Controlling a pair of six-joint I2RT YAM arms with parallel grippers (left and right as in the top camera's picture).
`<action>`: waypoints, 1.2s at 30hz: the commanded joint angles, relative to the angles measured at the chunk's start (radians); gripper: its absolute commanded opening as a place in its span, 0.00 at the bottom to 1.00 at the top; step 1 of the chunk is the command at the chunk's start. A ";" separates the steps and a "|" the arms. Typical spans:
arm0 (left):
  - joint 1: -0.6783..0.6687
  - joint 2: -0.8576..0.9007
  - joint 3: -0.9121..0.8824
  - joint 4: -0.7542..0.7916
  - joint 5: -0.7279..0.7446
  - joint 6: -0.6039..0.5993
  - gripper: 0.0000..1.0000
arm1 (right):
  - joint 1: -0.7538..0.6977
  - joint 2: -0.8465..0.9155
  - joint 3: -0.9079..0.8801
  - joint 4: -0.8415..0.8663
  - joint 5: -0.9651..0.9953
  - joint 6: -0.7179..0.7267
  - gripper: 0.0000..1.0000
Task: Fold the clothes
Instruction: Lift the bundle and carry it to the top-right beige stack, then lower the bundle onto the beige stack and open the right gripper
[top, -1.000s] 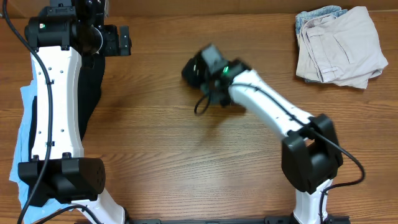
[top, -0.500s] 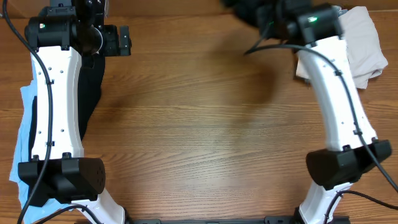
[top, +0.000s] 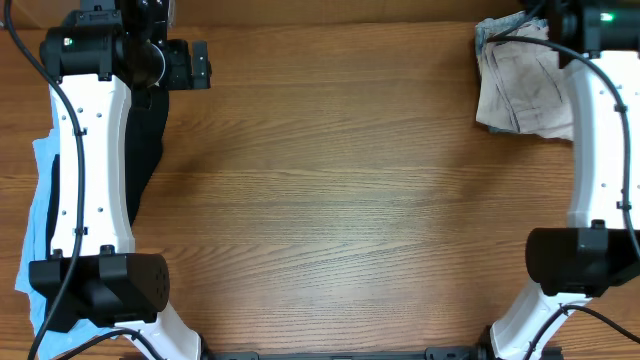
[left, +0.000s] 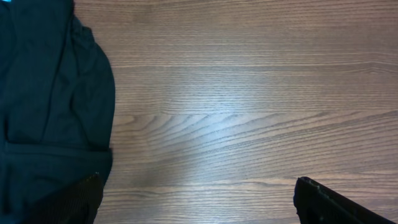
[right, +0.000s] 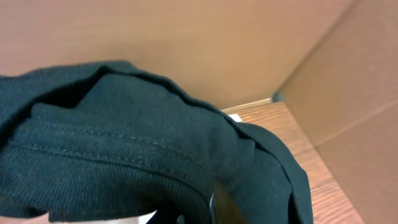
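Note:
A black garment (right: 124, 143) fills the right wrist view, bunched and folded over, and my right gripper (right: 214, 208) is shut on it; only part of one finger (right: 225, 200) shows under the cloth. In the overhead view the right arm (top: 600, 120) reaches to the far right corner and its gripper is past the frame's edge. Another black garment (top: 150, 140) lies under the left arm, over a light blue one (top: 38, 220). My left gripper (left: 199, 202) is open above bare wood, its left fingertip (left: 74, 199) at the edge of the black cloth (left: 50, 93).
A pile of folded beige clothes (top: 520, 95) with a bit of light blue denim (top: 497, 27) sits at the far right corner, just beside the right arm. A brown cardboard wall (right: 186, 43) stands behind the table (top: 340, 200) there.
The right arm has swung from the table's middle up to the far right corner, carrying the black garment with it. The left arm has not moved.

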 joint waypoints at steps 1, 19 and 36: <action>0.005 0.008 0.008 0.005 -0.006 -0.013 1.00 | -0.051 0.025 0.025 0.026 0.024 0.006 0.04; 0.005 0.016 0.008 0.012 -0.006 -0.014 1.00 | -0.232 0.194 0.008 0.134 0.153 0.117 0.04; 0.005 0.016 0.008 0.023 -0.006 -0.014 1.00 | -0.185 0.311 -0.018 0.072 0.064 0.187 0.04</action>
